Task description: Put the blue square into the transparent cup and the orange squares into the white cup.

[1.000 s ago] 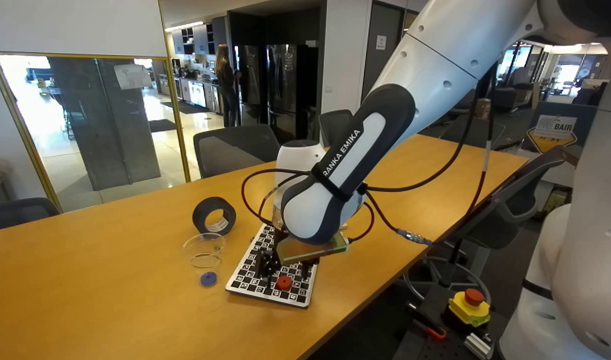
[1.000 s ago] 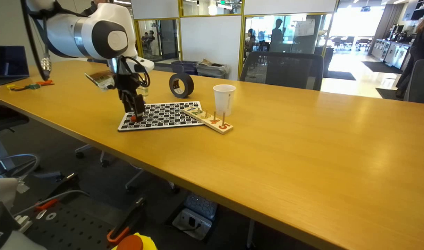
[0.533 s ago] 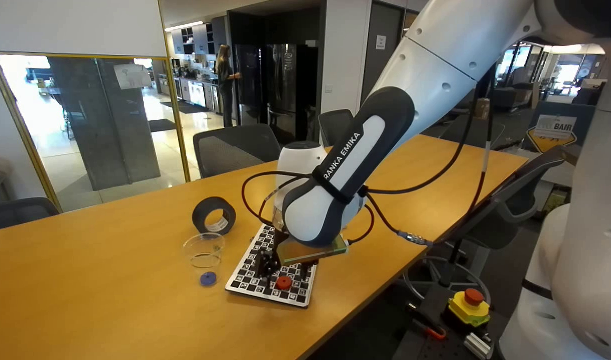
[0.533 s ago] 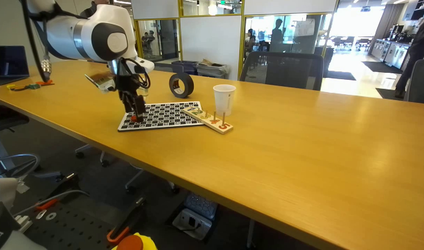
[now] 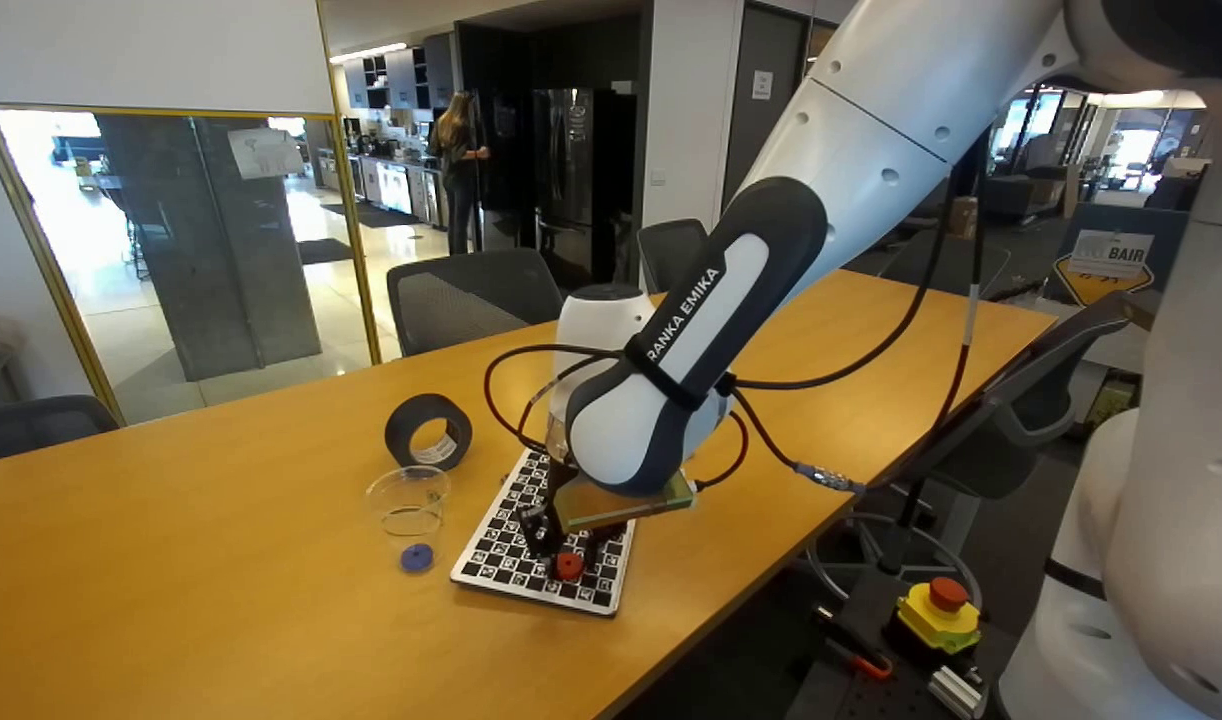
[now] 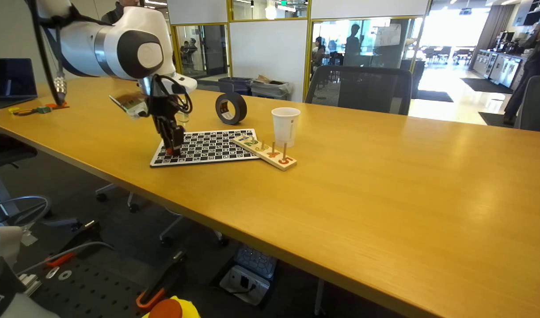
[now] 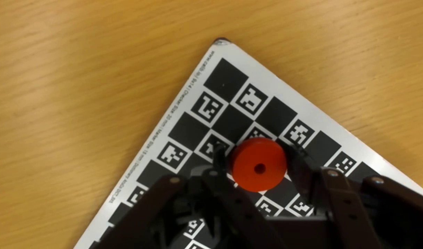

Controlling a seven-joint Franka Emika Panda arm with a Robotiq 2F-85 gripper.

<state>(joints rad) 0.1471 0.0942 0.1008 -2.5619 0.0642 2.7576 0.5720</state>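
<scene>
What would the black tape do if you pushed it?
The black tape would probably roll, since it stands on its round edge. It likely won't tip easily, because that edge is wide. It may feel stiff: it looks thick and neatly round.

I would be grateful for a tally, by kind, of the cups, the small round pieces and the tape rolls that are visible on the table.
Cups: 2 (white cup, transparent cup)
Small round pieces: 2 (blue piece, orange-red piece)
Tape rolls: 1 (black tape roll)
Total: 5

An office (mesh chairs [image 6: 358,90], laptop [image 6: 9,79])
</scene>
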